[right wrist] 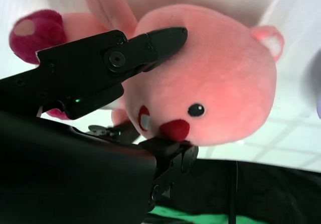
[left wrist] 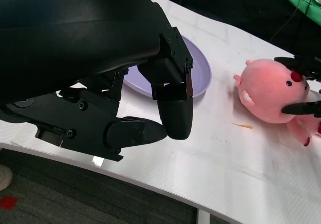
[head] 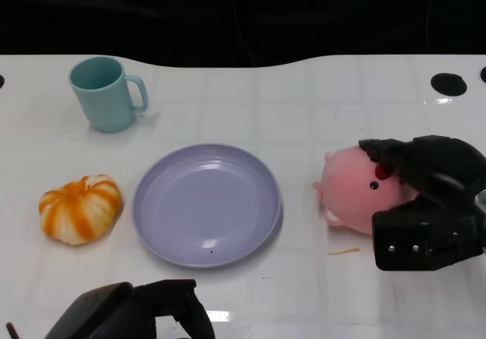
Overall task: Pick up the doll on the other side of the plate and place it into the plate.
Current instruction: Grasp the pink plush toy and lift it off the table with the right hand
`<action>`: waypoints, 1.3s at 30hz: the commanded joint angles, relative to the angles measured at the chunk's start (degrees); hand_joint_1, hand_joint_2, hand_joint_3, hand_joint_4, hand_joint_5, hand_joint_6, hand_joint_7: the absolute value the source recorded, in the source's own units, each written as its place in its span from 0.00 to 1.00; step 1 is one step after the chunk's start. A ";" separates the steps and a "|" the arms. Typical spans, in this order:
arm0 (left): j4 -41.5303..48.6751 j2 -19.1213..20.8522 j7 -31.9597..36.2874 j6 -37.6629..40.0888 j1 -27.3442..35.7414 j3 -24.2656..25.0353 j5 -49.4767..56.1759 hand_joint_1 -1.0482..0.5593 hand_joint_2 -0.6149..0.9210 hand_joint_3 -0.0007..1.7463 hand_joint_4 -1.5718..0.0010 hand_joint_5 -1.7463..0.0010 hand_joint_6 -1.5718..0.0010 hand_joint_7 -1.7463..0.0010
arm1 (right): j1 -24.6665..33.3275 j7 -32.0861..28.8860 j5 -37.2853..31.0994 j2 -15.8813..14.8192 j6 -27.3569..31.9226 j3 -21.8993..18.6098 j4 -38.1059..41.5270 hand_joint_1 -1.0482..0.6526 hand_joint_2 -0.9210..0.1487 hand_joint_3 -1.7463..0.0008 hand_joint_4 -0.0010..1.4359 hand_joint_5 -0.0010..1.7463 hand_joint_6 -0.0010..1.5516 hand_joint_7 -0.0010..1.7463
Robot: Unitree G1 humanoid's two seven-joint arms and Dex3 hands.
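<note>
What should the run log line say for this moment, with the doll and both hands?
phase: grasping | right hand: fingers around pink doll, doll on table right of purple plate | left hand: holds nothing, near table edge | plate: holds nothing

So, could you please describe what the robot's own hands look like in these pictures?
Both are black. The right hand shows a glossy rounded shell and a boxy block with small pale screw heads. Its fingers are flat, tapering links with round pivot screws, and a tiny green light glows on one. The left hand has a large smooth rounded shell, with blunt, rounded fingertips. No silver forearm or cable is visible.
</note>
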 commanded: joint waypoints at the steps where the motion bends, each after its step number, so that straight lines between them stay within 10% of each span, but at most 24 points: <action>1: -1.14 0.31 -0.30 0.32 0.58 0.32 0.34 0.47 1.00 0.24 0.61 0.04 0.57 0.41 | 1.34 -1.72 2.29 0.40 -1.70 -0.72 2.00 0.35 0.06 1.00 0.63 0.21 0.56 0.06; 5: -1.84 0.39 -0.43 0.52 1.07 0.47 0.33 0.47 1.00 0.24 0.61 0.04 0.57 0.41 | 2.05 -2.85 6.12 1.28 -2.87 -2.64 1.53 0.48 0.03 1.00 0.53 0.68 0.67 0.06; 9: -2.46 0.74 -0.62 0.42 1.38 0.77 0.34 0.47 1.00 0.24 0.61 0.04 0.56 0.41 | 1.91 -2.91 5.61 0.86 -3.21 -2.10 0.76 0.55 0.00 0.95 0.58 0.85 0.78 0.10; 11: -2.14 0.87 -0.56 0.08 1.34 0.99 0.06 0.48 1.00 0.24 0.61 0.04 0.56 0.41 | 1.36 -3.43 4.97 0.72 -3.98 -1.55 1.60 0.56 0.21 0.66 0.62 0.88 0.81 0.17; 13: -1.66 1.05 -0.38 -0.46 1.25 1.16 0.01 0.48 1.00 0.23 0.60 0.04 0.56 0.41 | 0.89 -4.43 3.73 0.78 -3.95 -0.99 1.93 0.54 0.38 0.47 0.62 0.97 0.67 0.56; 15: -1.69 1.01 -0.43 -0.37 1.25 1.20 -0.11 0.47 1.00 0.24 0.60 0.04 0.56 0.41 | 0.72 -4.54 3.36 1.04 -3.24 -0.94 1.72 0.52 0.40 0.41 0.61 0.99 0.53 0.84; 18: -2.36 0.84 -0.83 0.49 1.02 1.04 0.11 0.48 1.00 0.24 0.60 0.04 0.56 0.42 | 0.61 -5.57 3.14 1.25 -3.15 -1.12 1.22 0.51 0.41 0.39 0.61 1.00 0.48 0.93; 39: -1.79 0.12 -0.17 1.87 -0.92 -1.38 2.32 0.48 1.00 0.22 0.59 0.05 0.55 0.42 | 2.05 -19.00 8.80 2.66 -13.59 -6.83 0.38 0.56 0.61 0.19 0.69 1.00 0.49 0.99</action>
